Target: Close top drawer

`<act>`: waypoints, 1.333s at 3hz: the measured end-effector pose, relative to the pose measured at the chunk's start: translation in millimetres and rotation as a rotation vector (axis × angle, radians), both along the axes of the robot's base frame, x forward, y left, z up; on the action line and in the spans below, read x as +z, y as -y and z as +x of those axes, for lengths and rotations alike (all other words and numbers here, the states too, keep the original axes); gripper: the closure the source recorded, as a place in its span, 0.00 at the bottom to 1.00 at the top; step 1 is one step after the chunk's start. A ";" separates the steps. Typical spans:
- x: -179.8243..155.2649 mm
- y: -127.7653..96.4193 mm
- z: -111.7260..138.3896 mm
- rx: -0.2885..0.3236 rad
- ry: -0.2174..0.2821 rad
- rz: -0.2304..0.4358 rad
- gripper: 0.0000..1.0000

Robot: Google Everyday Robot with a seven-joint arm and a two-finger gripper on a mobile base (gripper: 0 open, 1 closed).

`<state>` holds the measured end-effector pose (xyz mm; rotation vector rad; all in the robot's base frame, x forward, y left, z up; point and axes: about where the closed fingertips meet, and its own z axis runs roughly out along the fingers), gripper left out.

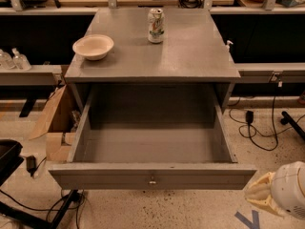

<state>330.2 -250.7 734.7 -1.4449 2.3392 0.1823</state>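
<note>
The top drawer (152, 175) is a wide grey drawer pulled fully out of the grey cabinet (152, 61). Its inside is bare. A small round metal knob (152, 180) sits at the centre of its front panel. My gripper (264, 194) shows at the lower right corner as a white arm end with tan fingers. It sits just right of the drawer's front right corner and below it in the view. It is apart from the front panel.
A white bowl (93, 46) and a drink can (156, 25) stand on the cabinet top. A cardboard box (55, 128) lies on the floor to the left. Cables (257, 128) run on the floor to the right. Blue tape (248, 219) marks the floor.
</note>
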 end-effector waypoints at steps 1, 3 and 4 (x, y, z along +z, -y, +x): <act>-20.4 1.8 -1.9 -0.007 -0.015 0.020 1.00; -73.0 -36.9 1.0 0.058 -0.017 0.137 1.00; -112.9 -71.9 10.7 0.126 0.011 0.260 1.00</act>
